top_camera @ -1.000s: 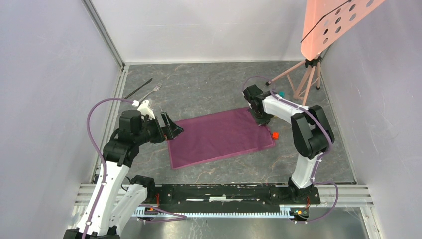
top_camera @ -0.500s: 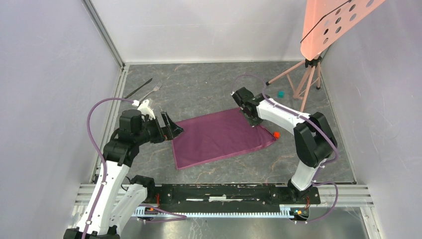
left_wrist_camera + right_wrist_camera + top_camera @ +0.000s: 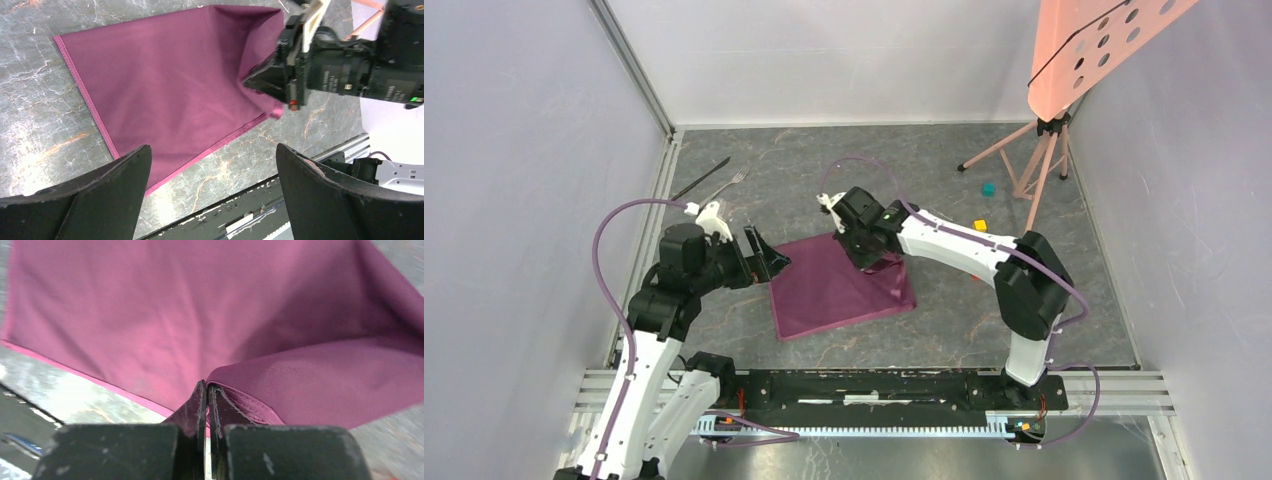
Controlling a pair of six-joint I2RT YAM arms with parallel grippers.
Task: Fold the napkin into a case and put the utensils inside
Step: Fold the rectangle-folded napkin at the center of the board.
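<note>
Plum-purple napkin point(image 3: 824, 295) is lying on the grey marbled counter point(image 3: 824, 170), with its right part getting lifted up and over the rest. The right gripper point(image 3: 871, 260) is doing that. From the top camera the pinch point is sitting mostly under the wrist, so it's hard to read there. The right wrist camera is showing it clearly though: jaws pressed together on the napkin's hemmed edge. What's under the raised flap is hidden.

The left gripper point(image 3: 769, 262) is hovering just beside the napkin's left edge, jaws spread wide and gripping nothing. Its own camera is cutting both fingers off at the bottom.

The fork point(image 3: 732, 181) and knife point(image 3: 702, 177) are lying at the counter's far left, well apart from the napkin. They're tiny, and they're not touching.
</note>
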